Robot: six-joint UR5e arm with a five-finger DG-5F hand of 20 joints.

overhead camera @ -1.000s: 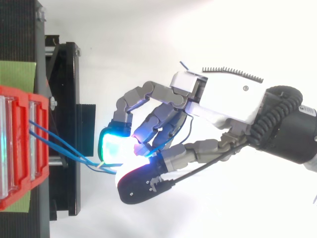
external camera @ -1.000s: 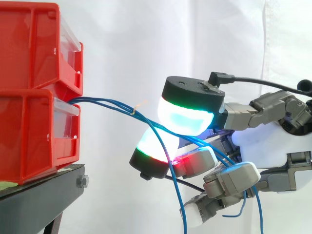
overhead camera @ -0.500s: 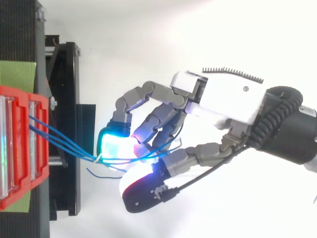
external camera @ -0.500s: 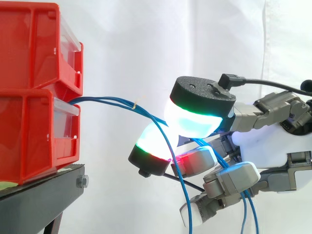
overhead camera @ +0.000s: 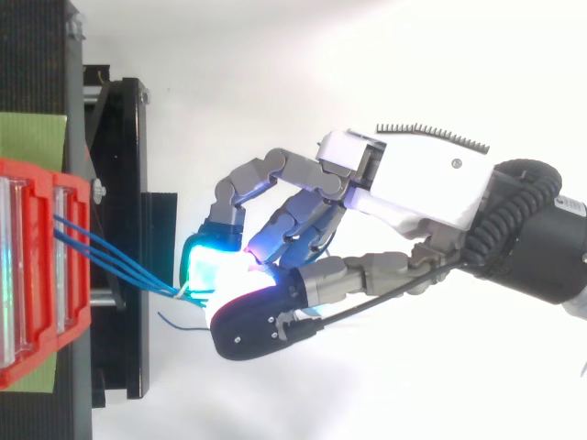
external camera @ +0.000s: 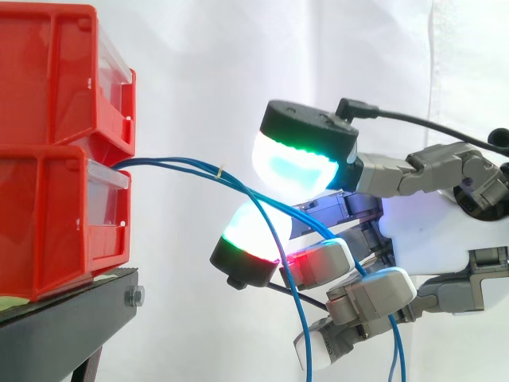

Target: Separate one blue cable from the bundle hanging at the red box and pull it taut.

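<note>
Several thin blue cables (external camera: 175,163) leave the gap between two stacked red bins (external camera: 48,215) and run right, bound by a small tan tie (external camera: 221,169). Past the tie they drop through my hand (external camera: 421,231). The cables pass between the thumb pad (external camera: 294,159), glowing green and cyan above them, and a fingertip (external camera: 250,239) glowing green and red below. One strand falls straight down (external camera: 298,318); another threads between the curled lower fingers. In the top view the hand (overhead camera: 413,183) reaches left and its curled fingers close round the cables (overhead camera: 119,266).
The red bins (overhead camera: 37,275) rest on a black stand (external camera: 64,326) at the left, with a black frame (overhead camera: 124,183) sticking out toward the hand. A white curtain hangs behind. Open space lies below and to the right of the bins.
The thumb has swung left and slightly up, closing over the lit fingertip. The cables between the bins and the hand run a little straighter. The palm has stayed in place.
</note>
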